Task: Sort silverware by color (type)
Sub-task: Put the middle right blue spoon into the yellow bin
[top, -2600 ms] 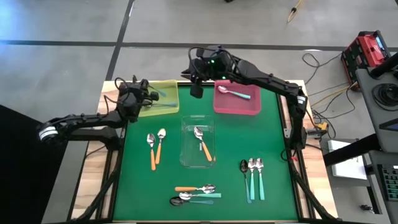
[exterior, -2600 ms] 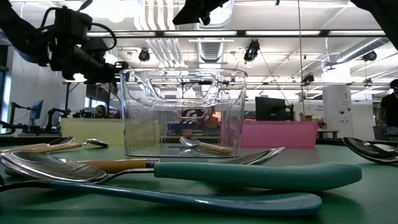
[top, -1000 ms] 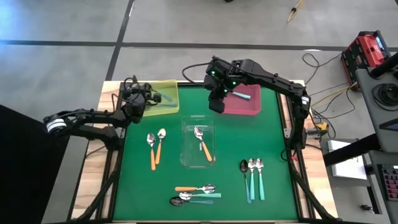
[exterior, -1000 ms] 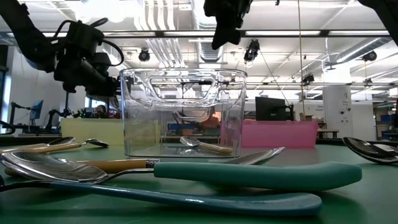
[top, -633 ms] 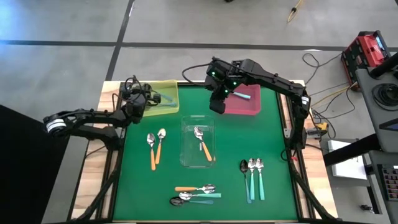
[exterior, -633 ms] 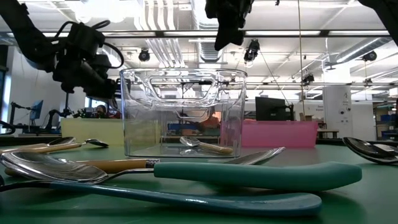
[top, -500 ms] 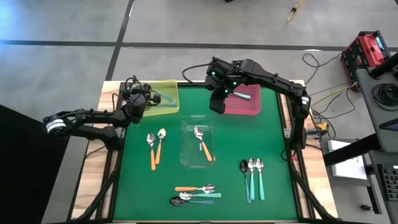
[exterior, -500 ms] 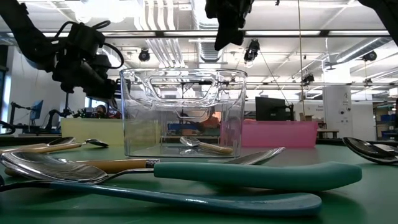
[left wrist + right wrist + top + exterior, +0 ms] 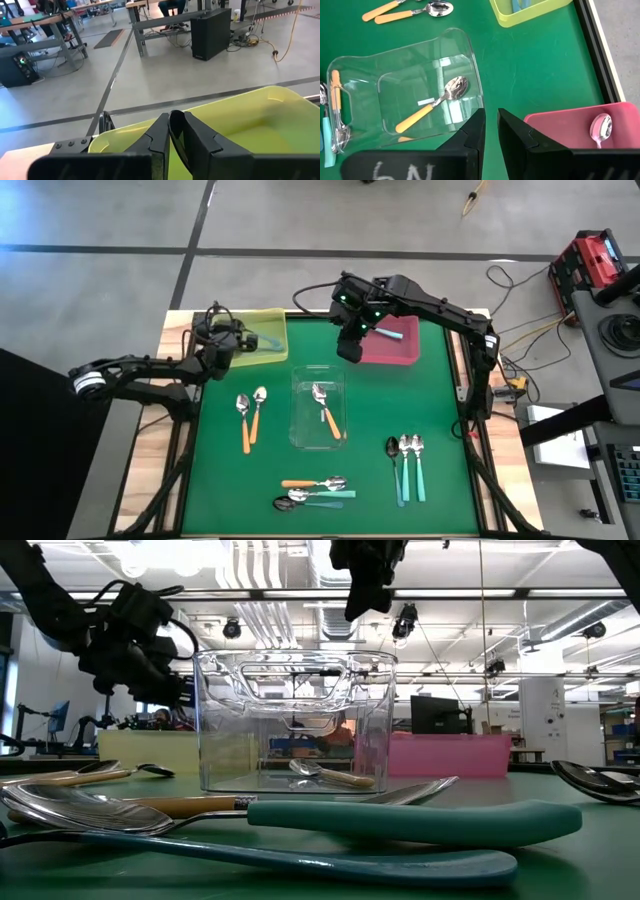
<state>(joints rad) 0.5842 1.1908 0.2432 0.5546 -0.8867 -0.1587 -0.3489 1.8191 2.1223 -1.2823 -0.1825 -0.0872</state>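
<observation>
Sorting step between picks: left tool (image 9: 244,338) over yellow plastic tray (image 9: 262,319), fingers nearly together, empty; right tool (image 9: 348,350) beside pink plastic tray (image 9: 382,354), narrow, empty; unsorted orange- and teal-handled metal spoons (image 9: 318,490) on green tabletop (image 9: 390,400); next pick needs jaws wider.

Yellow tray (image 9: 262,335): near end covered by left gripper (image 9: 222,345) in high view; contents mostly hidden, only two blue handles show.

Pink tray (image 9: 392,340): left part under right gripper (image 9: 349,348); its spoon (image 9: 600,127) partly hidden by gripper in right wrist view.

Low view: foreground spoons (image 9: 300,830) blurred, cut at left edge. Spoon bowls at right edge (image 9: 600,778) cut off.

Left wrist view: yellow tray floor blocked by jaws.
</observation>
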